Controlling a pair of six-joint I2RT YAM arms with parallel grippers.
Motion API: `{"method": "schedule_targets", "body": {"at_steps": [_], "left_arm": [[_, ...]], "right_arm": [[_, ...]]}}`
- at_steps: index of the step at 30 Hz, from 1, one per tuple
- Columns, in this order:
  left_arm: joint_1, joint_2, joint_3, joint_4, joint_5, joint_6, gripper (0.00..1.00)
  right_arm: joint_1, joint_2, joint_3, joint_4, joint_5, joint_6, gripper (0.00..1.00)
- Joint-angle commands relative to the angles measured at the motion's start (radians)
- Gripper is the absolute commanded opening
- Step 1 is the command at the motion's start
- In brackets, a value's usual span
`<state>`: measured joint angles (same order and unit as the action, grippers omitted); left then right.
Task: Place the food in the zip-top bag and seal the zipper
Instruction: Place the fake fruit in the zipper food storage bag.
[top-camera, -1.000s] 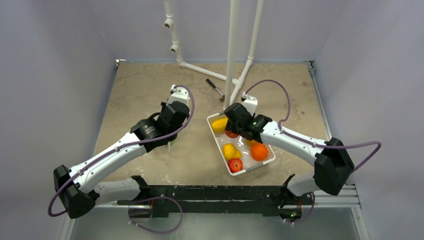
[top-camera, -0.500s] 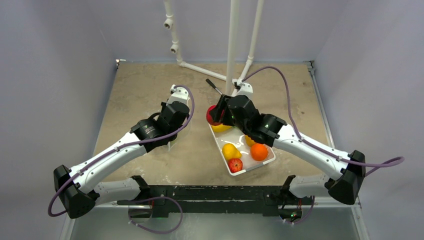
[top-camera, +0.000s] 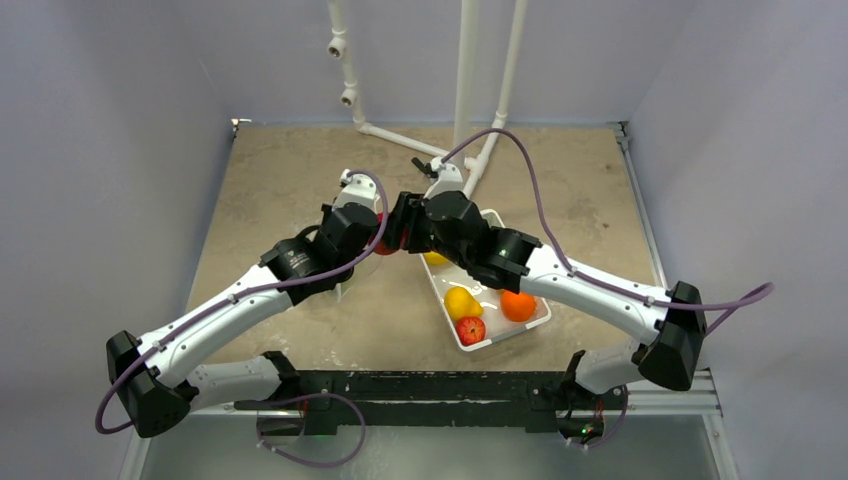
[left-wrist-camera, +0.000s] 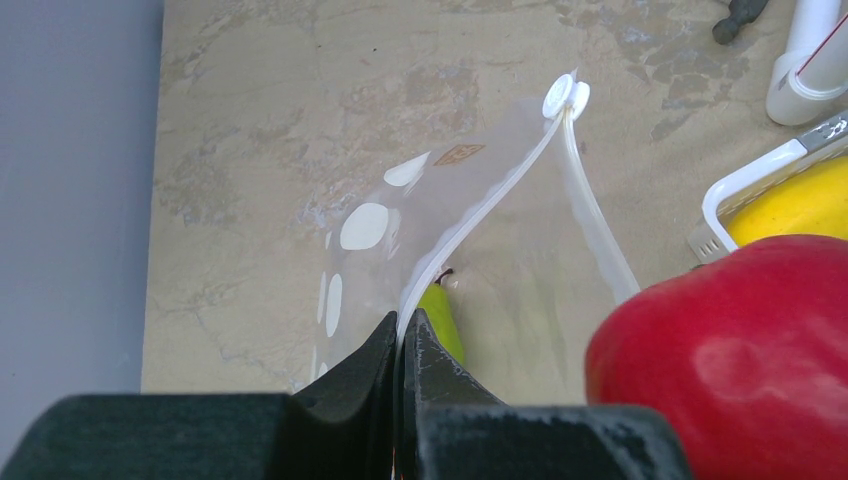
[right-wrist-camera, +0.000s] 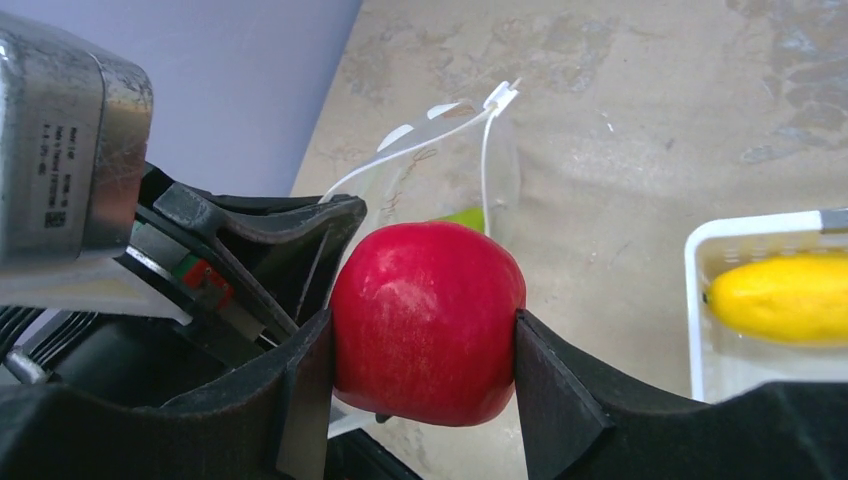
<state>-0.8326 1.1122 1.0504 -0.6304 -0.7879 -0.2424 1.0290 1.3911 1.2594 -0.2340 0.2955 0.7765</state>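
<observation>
My right gripper (right-wrist-camera: 425, 330) is shut on a glossy red apple (right-wrist-camera: 425, 320), one piece of the food, held in the air just right of my left wrist (top-camera: 345, 228). The apple (left-wrist-camera: 740, 350) hangs beside the clear zip-top bag (left-wrist-camera: 500, 260). My left gripper (left-wrist-camera: 403, 330) is shut on the bag's mouth edge, pinching the whitish zipper (left-wrist-camera: 480, 215) and holding the mouth up and apart. A white slider (left-wrist-camera: 565, 97) sits at the strip's far end. A green piece (left-wrist-camera: 440, 318) lies inside the bag.
The white tray (top-camera: 437, 285) right of centre holds a lemon (top-camera: 462, 300), a red apple (top-camera: 470, 329), an orange (top-camera: 517, 305) and a yellow piece (top-camera: 435, 258). White pipes (top-camera: 465, 90) rise at the back, with a small black tool (top-camera: 430, 168) near their foot.
My right gripper has lifted the red apple out of the tray and carried it left, up to the bag's held mouth. The left arm has stayed still.
</observation>
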Motion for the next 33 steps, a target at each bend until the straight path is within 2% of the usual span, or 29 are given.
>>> {"method": "schedule_targets", "body": {"at_steps": [1, 10, 14, 17, 22, 28, 33], "left_arm": [[-0.003, -0.024, 0.000, 0.021, -0.005, 0.002, 0.00], [-0.004, -0.033, 0.000, 0.023, -0.007, 0.000, 0.00], [-0.003, -0.035, 0.000, 0.022, -0.010, 0.000, 0.00], [-0.003, -0.035, 0.001, 0.022, -0.010, 0.000, 0.00], [-0.003, -0.037, 0.001, 0.024, -0.010, 0.000, 0.00], [-0.003, -0.033, 0.001, 0.024, -0.011, 0.000, 0.00], [-0.003, -0.032, -0.001, 0.023, -0.011, 0.000, 0.00]], "right_arm": [[0.009, 0.030, 0.060, 0.094, -0.033, -0.030, 0.22], [0.020, 0.133, 0.074, 0.119, -0.043, -0.030, 0.22], [0.022, 0.174, 0.068, 0.112, -0.023, -0.021, 0.27], [0.025, 0.195, 0.065, 0.101, -0.001, -0.012, 0.35], [0.025, 0.223, 0.066, 0.073, 0.042, 0.003, 0.63], [0.026, 0.215, 0.074, 0.062, 0.051, 0.005, 0.91], [0.026, 0.180, 0.077, 0.060, 0.053, 0.008, 0.93]]}}
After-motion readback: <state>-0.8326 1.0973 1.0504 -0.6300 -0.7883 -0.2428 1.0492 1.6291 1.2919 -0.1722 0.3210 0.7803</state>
